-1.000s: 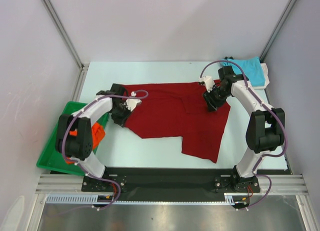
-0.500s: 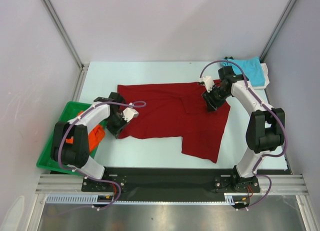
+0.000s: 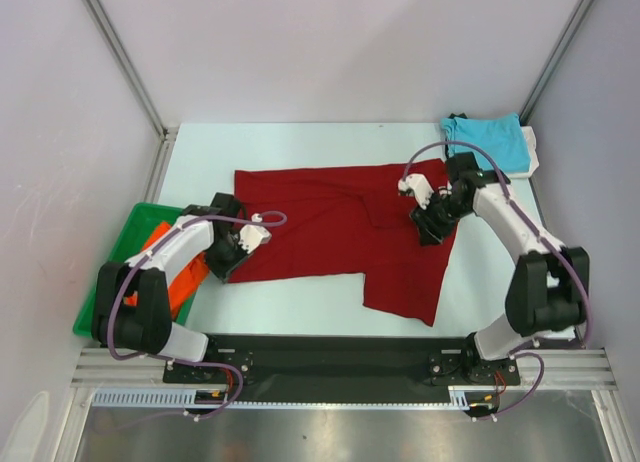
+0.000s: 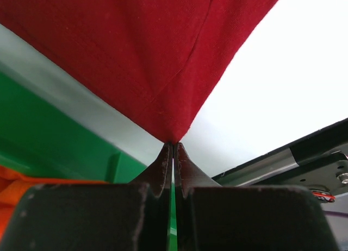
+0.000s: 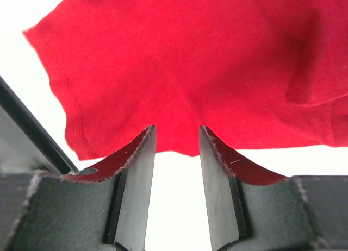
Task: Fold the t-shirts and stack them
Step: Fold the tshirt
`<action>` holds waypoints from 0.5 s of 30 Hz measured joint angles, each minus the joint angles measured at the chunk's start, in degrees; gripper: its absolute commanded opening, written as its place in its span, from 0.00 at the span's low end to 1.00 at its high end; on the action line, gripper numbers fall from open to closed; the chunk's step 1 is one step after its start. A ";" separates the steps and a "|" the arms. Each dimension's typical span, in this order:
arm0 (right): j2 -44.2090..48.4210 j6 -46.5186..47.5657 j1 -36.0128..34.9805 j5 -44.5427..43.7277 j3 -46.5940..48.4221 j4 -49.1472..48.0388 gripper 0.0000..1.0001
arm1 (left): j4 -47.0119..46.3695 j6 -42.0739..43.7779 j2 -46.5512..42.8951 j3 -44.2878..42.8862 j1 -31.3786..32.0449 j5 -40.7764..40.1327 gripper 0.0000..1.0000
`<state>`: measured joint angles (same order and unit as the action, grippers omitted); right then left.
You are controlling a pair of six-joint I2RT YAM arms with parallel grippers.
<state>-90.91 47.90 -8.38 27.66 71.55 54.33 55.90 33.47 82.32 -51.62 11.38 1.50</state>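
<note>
Dark red t-shirt (image 3: pixel 330 227) lies flat, long axis left to right

dark red t-shirt (image 3: pixel 340 227) spread on the table (image 3: pixel 300 152), left gripper (image 3: pixel 230 260) at its near-left corner, right gripper (image 3: pixel 431 227) over its right side; turquoise t-shirt (image 3: pixel 488 142) at far right.

The dark red t-shirt (image 3: pixel 340 222) is plain all over. The turquoise t-shirt (image 3: pixel 490 140) and the bright orange t-shirt (image 3: pixel 180 285) are plain too. The tray (image 3: pixel 132 227) is green. My left gripper (image 4: pixel 173 145) and right gripper (image 5: pixel 175 132) are black.
</note>
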 measured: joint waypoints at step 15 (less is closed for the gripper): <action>37.68 29.77 -3.52 -2.29 -34.67 4.61 0.43 | -6.58 -3.10 3.67 3.26 -0.04 -1.03 0.01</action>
<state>-53.23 77.67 -11.90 25.36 36.88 58.94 49.32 30.37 86.00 -48.36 11.33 0.47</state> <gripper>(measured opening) 0.425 0.009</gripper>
